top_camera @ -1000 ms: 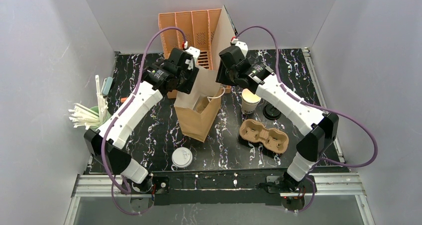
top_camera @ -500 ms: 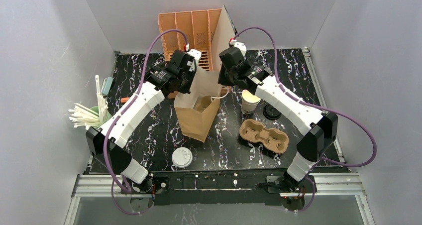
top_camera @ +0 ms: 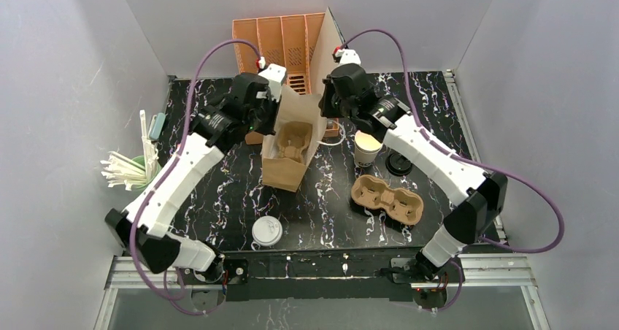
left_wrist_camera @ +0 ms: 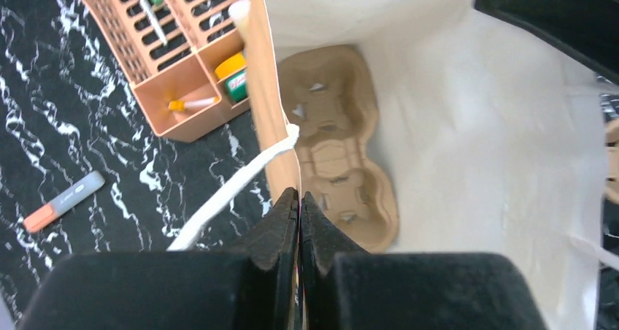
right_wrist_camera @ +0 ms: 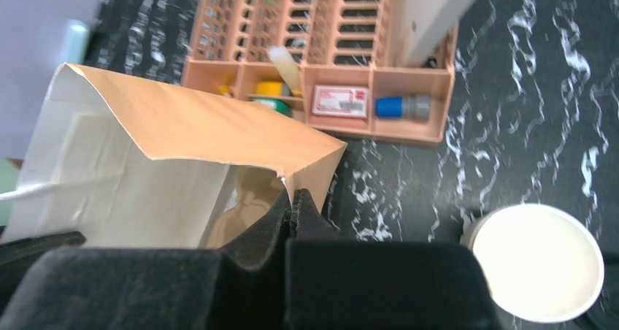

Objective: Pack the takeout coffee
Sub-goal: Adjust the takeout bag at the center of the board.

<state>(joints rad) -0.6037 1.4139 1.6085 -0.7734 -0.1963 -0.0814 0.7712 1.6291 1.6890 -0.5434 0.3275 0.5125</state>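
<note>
Takeout cup [top_camera: 367, 149]: white paper, cream inside, upright on table [top_camera: 219, 191], long axis vertical, mouth up, uncovered; just R of paper bag [top_camera: 290, 144], just beyond loose carrier [top_camera: 387, 200]. Black lid [top_camera: 398, 163]: flat on table, just R of cup; touching or not, cannot tell. Paper bag: brown outside, white inside, standing mid-table, mouth up and spread wide, in front of orange organiser [top_camera: 281, 41]. Inner carrier [left_wrist_camera: 336, 140]: pulp, 2-cup, lying at bag bottom, long axis running front-to-back. L gripper [left_wrist_camera: 299, 197]: fingers pressed together, clamped on bag's L rim, beside white cord handle [left_wrist_camera: 233, 187]. R gripper [right_wrist_camera: 293, 197]: likewise clamped, on bag's R rim near corner. Misc.: flat white lid [top_camera: 267, 231] near front edge; green cup of straws [top_camera: 128, 171] at L edge; orange-grey marker [left_wrist_camera: 64, 201] on table L of bag.
</note>
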